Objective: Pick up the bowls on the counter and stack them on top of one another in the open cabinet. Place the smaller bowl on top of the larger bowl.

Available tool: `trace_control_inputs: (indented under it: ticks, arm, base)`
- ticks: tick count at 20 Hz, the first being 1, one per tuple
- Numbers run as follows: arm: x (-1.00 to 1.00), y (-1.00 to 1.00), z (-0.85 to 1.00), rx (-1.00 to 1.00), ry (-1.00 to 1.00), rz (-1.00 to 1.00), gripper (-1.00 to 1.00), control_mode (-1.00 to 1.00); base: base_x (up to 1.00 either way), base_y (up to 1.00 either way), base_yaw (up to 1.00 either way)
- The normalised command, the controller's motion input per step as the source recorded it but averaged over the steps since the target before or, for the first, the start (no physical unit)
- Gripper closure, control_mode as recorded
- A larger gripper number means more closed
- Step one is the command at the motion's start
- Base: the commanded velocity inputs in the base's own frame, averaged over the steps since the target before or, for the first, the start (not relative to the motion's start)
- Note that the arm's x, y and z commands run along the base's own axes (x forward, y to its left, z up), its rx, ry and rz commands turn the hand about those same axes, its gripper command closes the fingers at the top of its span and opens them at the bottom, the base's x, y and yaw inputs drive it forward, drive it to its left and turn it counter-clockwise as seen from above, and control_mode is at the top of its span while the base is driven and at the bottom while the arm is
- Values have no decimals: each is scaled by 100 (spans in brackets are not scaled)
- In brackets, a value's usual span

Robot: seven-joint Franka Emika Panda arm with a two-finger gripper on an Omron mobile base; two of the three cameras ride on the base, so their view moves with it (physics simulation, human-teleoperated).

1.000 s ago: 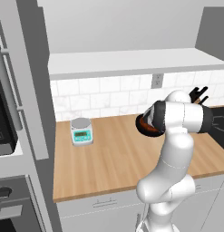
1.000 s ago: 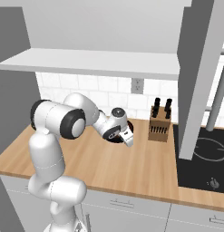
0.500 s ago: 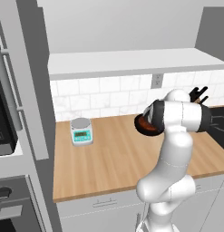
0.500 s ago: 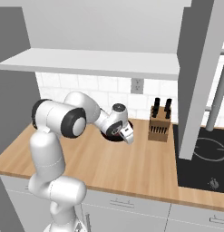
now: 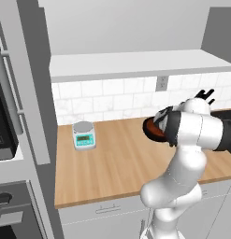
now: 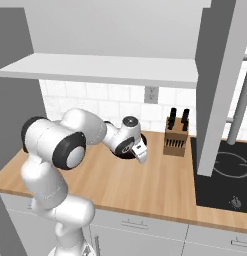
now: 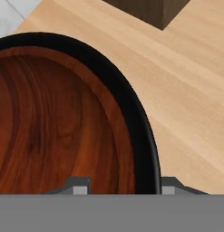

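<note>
Reddish-brown and black on pale wood

The smaller bowl (image 7: 45, 122) shows reddish-brown dark-streaked grain; the larger bowl (image 7: 131, 108) rims it in glossy black; the table (image 7: 190, 90) is light, fine-grained wood; the scale (image 5: 83, 135) is teal-and-white.

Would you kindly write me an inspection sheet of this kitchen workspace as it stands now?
Surface: light wood counter, dry and unmarked.
Job's things: reddish-brown bowl sits on the counter with a black band around its edge; whether that band is the black bowl cannot be told. The open cabinet above holds nothing on the shelf part seen.
Clutter: kitchen scale at the counter's left, knife block beside the bowl.
Grippers: pincer straddles the bowl's edge, one fingertip inside and the other outside; whether it is clamped cannot be told.
Cables: nothing seen.
Surroundings: tiled wall with an outlet, cooktop, oven column.
</note>
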Motion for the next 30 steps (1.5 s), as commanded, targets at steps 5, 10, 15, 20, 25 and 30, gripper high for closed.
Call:
trace_control_inputs:
  ticks: [5, 10, 15, 20, 25, 30]
  arm:
    - [-73, 0, 66, 0, -2, -4, 100, -100]
    - [-73, 0, 82, 0, -5, -6, 100, -100]
    - [-79, 0, 89, 0, -8, -7, 100, -100]
    - [-80, 0, 96, 0, -6, -7, 100, -100]
    - [-76, 0, 99, 2, -12, -10, 100, -100]
    - [-45, 12, 100, 8, -26, -7, 100, -100]
  base:
    - [0, 0, 0]
    - [0, 0, 0]
    - [0, 0, 0]
    - [0, 0, 0]
    - [0, 0, 0]
    - [0, 0, 0]
